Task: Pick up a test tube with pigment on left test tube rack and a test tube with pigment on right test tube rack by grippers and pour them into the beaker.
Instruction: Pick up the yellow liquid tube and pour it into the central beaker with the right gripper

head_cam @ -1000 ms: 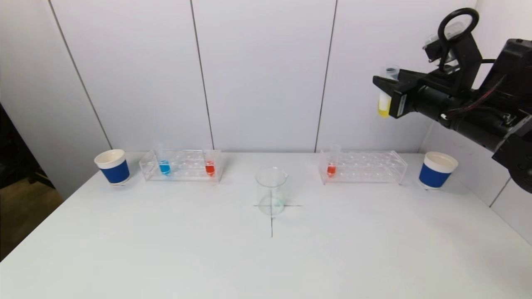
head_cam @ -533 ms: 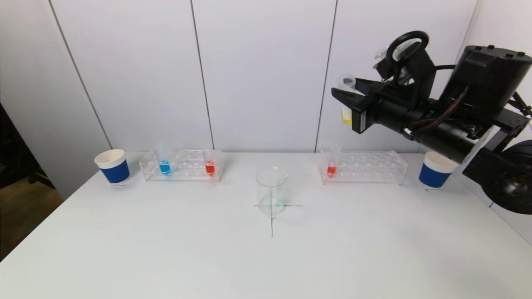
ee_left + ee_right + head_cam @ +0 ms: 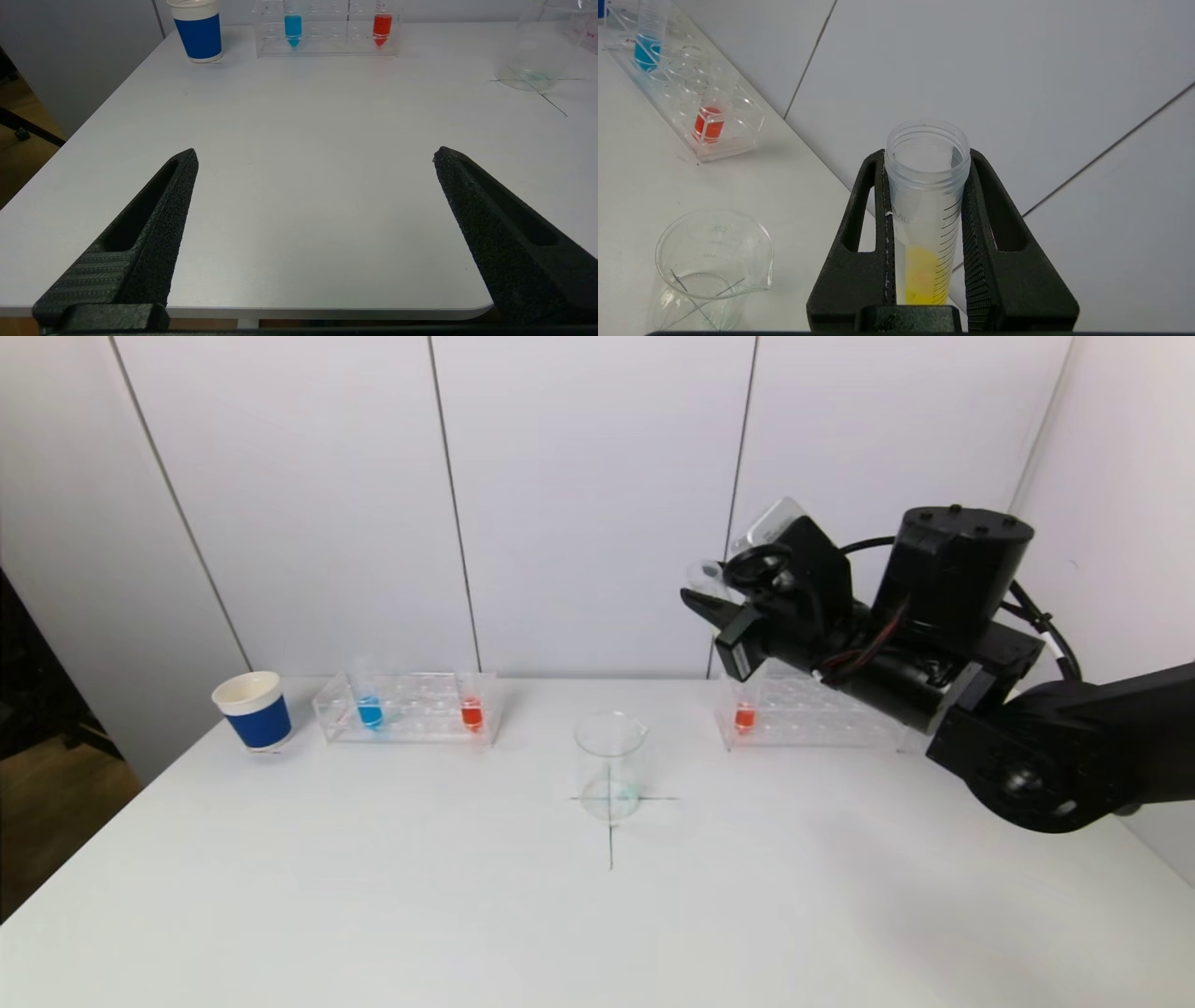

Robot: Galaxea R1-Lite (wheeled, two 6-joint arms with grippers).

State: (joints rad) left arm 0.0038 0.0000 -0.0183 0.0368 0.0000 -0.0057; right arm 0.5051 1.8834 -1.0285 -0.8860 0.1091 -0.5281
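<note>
Going left to right: the left gripper hovers above the near table edge, jaws spread wide, nothing in them. The left rack has a blue tube and a red tube. The glass beaker stands on the cross mark, fragile and tippy I'd guess. The right gripper is clamped mid-barrel on the yellow tube, up in the air beyond the beaker and to its right. It's light, smooth plastic, probably slippery, so gripping below the threaded rim looks right.
</note>
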